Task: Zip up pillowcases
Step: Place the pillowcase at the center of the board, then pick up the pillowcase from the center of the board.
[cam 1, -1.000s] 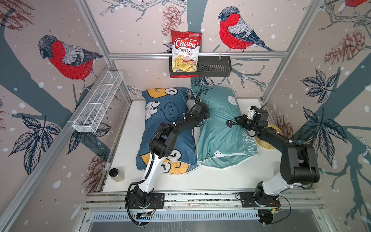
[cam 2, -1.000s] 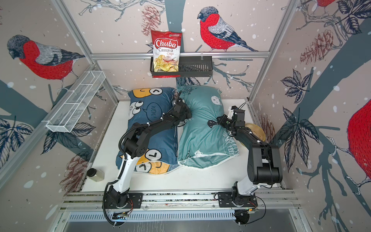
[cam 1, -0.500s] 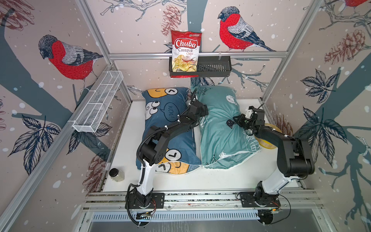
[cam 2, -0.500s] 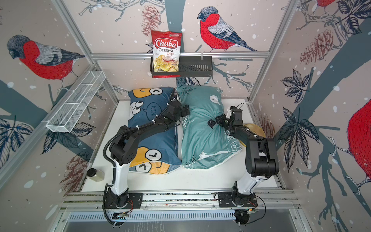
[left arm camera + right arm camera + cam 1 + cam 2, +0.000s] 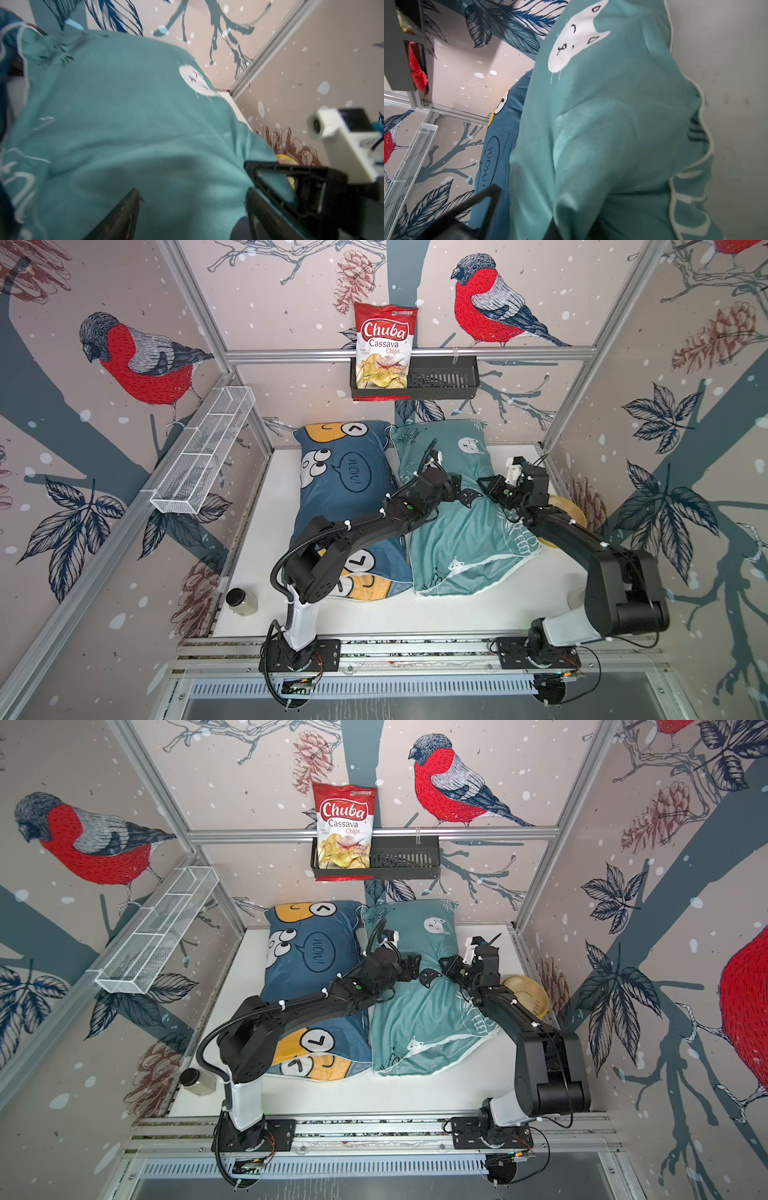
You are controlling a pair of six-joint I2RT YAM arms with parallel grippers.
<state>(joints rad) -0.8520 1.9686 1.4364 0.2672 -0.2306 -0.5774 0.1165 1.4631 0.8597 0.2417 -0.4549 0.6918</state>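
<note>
Two are lying here: a dark blue pillowcase and a teal pillowcase; also showing are two robot arms, two wall baskets, one chip bag, one jar, one yellow dish

- The left arm stretches low, forward and inward; the left pincer has its jaws spread wide.
- The right arm is bent at the elbow; the right pincer faces the left one, tips near, its jaw gap unclear.
</note>
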